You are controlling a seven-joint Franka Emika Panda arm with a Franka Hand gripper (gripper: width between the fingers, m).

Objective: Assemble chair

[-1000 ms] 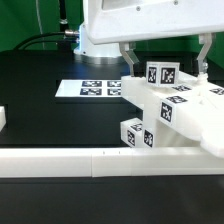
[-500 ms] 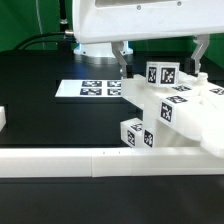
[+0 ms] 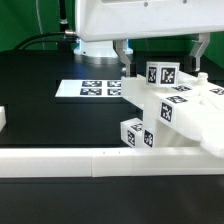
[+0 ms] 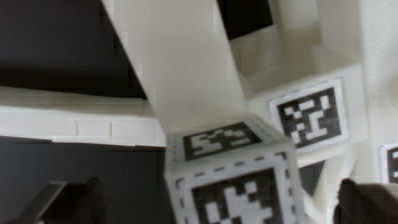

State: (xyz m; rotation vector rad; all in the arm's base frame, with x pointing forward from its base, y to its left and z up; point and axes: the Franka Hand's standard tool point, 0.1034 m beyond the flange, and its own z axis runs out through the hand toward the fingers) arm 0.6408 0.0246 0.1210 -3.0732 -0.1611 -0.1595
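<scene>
The chair [image 3: 175, 110] stands partly joined at the exterior view's right: white slab, braces and square-ended legs with black-and-white tags. My gripper [image 3: 162, 64] hangs over it, open, with one finger [image 3: 126, 60] on each side of the topmost tagged leg end [image 3: 160, 73] and no contact visible. In the wrist view that tagged leg end [image 4: 231, 190] sits between the dark fingertips [image 4: 71, 196] of the gripper [image 4: 217, 202]. White braces [image 4: 178, 70] run away behind it.
The marker board [image 3: 92, 88] lies flat on the black table behind the chair. A long low white border rail [image 3: 70, 160] runs along the front. A small white block [image 3: 3, 118] sits at the exterior view's left edge.
The gripper has shifted slightly toward the exterior view's left over the chair. Its jaws stay wide and the chair has not moved.
</scene>
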